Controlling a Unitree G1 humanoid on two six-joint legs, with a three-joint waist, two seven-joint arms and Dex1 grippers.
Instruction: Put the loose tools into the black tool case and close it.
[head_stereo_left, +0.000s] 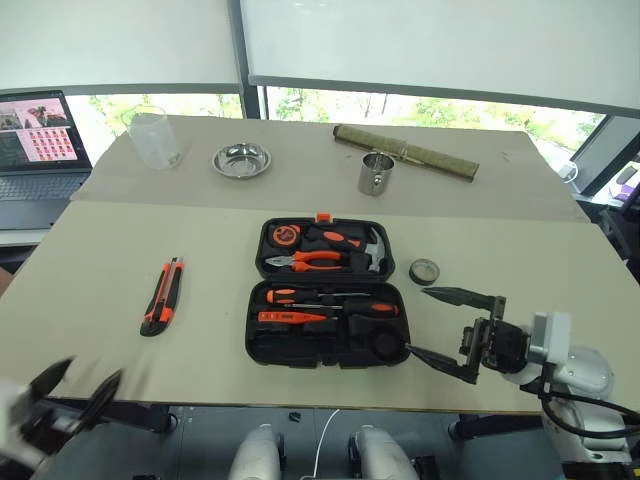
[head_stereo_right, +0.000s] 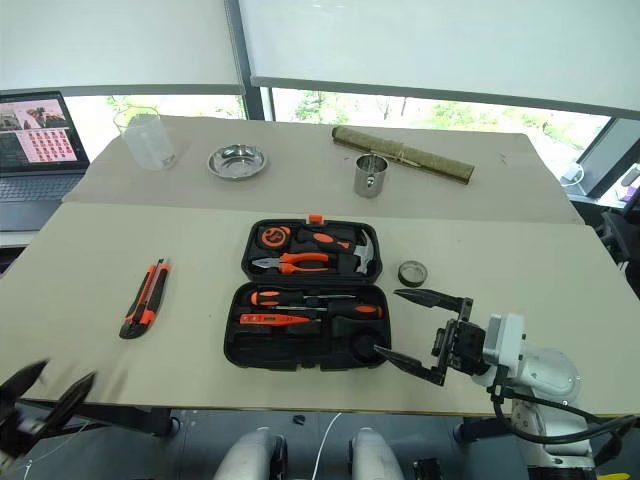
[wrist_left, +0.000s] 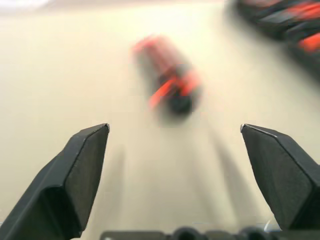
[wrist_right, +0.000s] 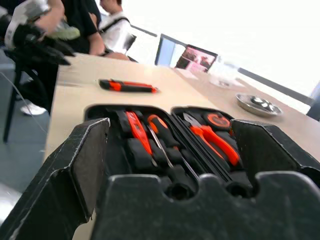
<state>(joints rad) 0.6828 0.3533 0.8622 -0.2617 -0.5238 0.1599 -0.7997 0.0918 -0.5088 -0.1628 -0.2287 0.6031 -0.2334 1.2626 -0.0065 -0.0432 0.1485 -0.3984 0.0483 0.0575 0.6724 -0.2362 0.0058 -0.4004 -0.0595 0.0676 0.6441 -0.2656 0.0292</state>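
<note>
The black tool case (head_stereo_left: 300, 352) lies open mid-table. Its lower half holds two orange-and-black screwdrivers (head_stereo_left: 282, 296) (head_stereo_left: 375, 309) and a slim orange screwdriver (head_stereo_left: 290, 317). The orange-and-black utility knife (head_stereo_left: 162, 296) lies on the table to the left of the case, and it appears blurred ahead of my left gripper (wrist_left: 175, 130), which is open and empty. That left gripper (head_stereo_left: 90, 372) hangs at the table's near left edge. A small black tape roll (head_stereo_left: 424, 270) sits just right of the case. My right gripper (head_stereo_left: 417, 320) is open and empty beside the case's right end, pointing at it.
Pliers (head_stereo_left: 305, 260), a hammer (head_stereo_left: 372, 250) and a tape measure (head_stereo_left: 286, 235) sit in the case's upper half. At the back stand a laptop (head_stereo_left: 38, 150), clear beaker (head_stereo_left: 154, 138), steel bowl (head_stereo_left: 241, 159), steel cup (head_stereo_left: 375, 173) and rolled mat (head_stereo_left: 405, 152). People (wrist_right: 107, 27) sit beyond the table's left end.
</note>
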